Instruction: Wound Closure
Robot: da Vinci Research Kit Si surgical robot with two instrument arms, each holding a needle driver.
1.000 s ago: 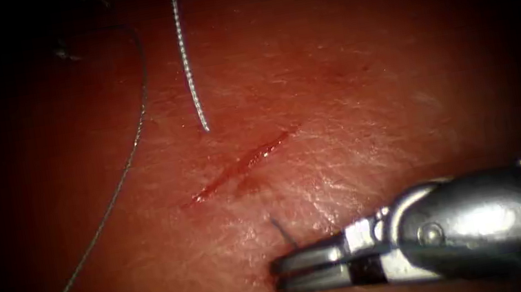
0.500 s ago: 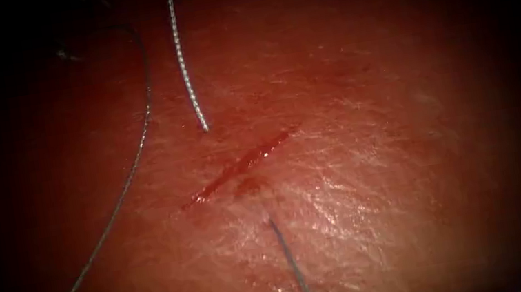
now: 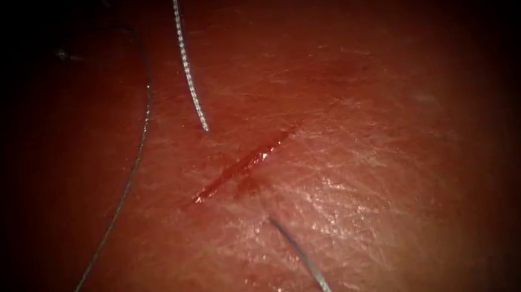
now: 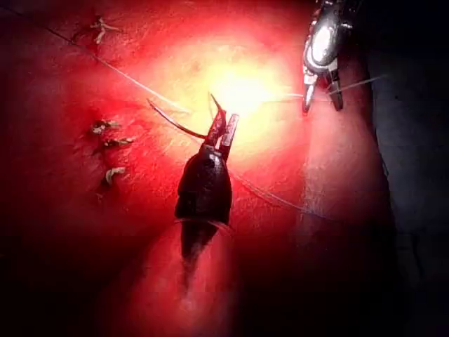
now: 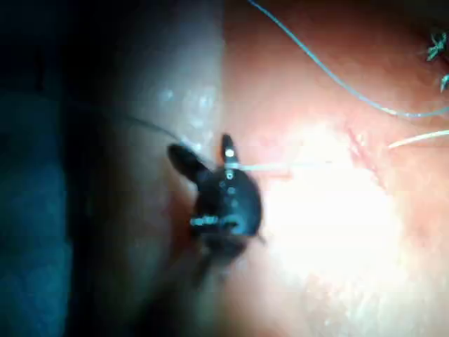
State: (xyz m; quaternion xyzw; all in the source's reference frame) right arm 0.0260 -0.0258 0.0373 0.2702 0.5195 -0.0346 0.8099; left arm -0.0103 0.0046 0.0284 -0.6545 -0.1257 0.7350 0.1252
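The cut (image 3: 242, 165) runs slantwise across the tissue (image 3: 376, 169), with red fluid along it. Braided thread (image 3: 188, 67) comes down from above and enters the tissue left of the cut. It leaves again on the right side and runs on as a slack strand (image 3: 307, 264). A thinner thread (image 3: 131, 166) curves far to the left. My left tool (image 4: 223, 130) is shut on the curved needle (image 4: 175, 123), which sticks out sideways above the tissue. My right tool (image 5: 207, 156) stands open, and the thread (image 5: 287, 166) lies across one of its jaws. It also appears as the right tool (image 4: 319, 95) in the left wrist view.
Several earlier stitch knots (image 4: 106, 128) sit in a row beside the left tool, and one more knot lies farther off on the same side. The tissue's edge (image 4: 379, 175) drops to dark bench close behind the right tool.
The right tool, shut near the thread's exit a second ago, drew back out of the endoscope view, pulling a longer strand through. Its jaws now stand open and the strand has gone slack.
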